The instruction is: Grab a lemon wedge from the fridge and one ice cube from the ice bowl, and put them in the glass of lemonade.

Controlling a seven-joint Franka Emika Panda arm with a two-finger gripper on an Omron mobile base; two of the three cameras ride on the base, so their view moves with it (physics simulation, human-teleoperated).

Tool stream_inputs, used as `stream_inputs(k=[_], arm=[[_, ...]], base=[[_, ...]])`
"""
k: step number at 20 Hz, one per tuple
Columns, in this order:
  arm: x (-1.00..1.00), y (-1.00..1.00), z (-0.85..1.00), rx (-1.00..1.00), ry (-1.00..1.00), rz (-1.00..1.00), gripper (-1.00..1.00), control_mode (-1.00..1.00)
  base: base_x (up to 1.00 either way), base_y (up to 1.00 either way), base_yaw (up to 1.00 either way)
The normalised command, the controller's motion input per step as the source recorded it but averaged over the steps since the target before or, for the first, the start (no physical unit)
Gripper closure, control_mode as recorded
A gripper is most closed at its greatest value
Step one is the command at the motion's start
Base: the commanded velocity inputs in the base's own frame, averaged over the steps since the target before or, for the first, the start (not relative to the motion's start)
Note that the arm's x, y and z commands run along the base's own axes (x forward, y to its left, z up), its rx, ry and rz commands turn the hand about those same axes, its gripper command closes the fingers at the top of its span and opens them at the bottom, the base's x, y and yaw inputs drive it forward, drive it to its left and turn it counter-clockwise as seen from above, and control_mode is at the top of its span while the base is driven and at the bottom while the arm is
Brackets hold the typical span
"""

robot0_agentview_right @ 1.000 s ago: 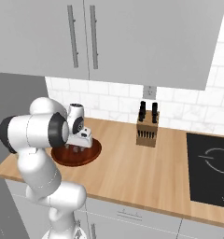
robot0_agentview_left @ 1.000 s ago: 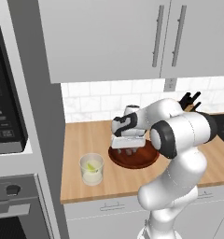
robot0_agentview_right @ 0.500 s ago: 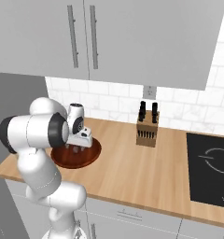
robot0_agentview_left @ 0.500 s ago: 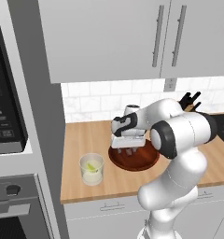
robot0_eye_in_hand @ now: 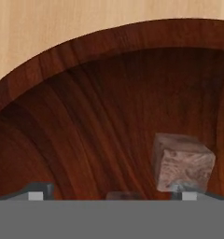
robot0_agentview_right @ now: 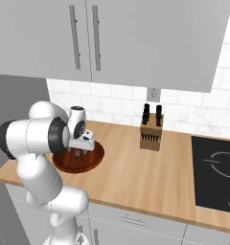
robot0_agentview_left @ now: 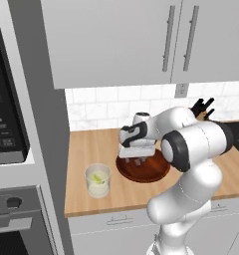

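Low over the ice bowl point(robot0_agentview_left: 143, 169) at the centre of the left base frame, the gripper point(robot0_agentview_left: 136, 160) has stayed at about the same height as a second ago, jaws wide and empty. An ice cube point(robot0_eye_in_hand: 181, 163) sits at lower right of the hand frame, beside one fingertip. The glass of lemonade point(robot0_agentview_left: 98, 180), lemon wedge point(robot0_agentview_left: 97, 176) already inside, waits on the worktop point(robot0_agentview_left: 91, 149) to the left, so I judge the ice grab imminent

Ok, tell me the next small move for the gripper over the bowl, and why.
Probably shift sideways to centre on the ice cube, then lower and close. The gripper hangs open just inside the bowl, holding nothing, and the cube sits by one fingertip rather than between both. The glass already holds a lemon wedge.
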Motion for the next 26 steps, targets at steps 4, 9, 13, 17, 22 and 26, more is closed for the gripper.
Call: stream_inputs(k=[4,9,13,17,22,26], arm=[[-0.02,-0.03,-0.03,0.00,-0.05,0.00,-1.00,-1.00],[-0.27,0.00,-0.04,0.00,0.00,0.00,-1.00,-1.00],[-0.05,0.00,0.00,0.00,0.00,0.00,-1.00,-1.00],[0.00,0.00,0.00,0.00,0.00,0.00,-1.00,-1.00],[0.00,0.00,-0.28,0.00,0.00,0.00,-1.00,-1.00],[0.00,0.00,-0.15,0.00,0.00,0.00,-1.00,-1.00]], base=[[0.00,0.00,0.00],[0.00,0.00,0.00],[0.00,0.00,0.00],[0.00,0.00,0.00],[0.00,0.00,0.00],[0.00,0.00,0.00]])
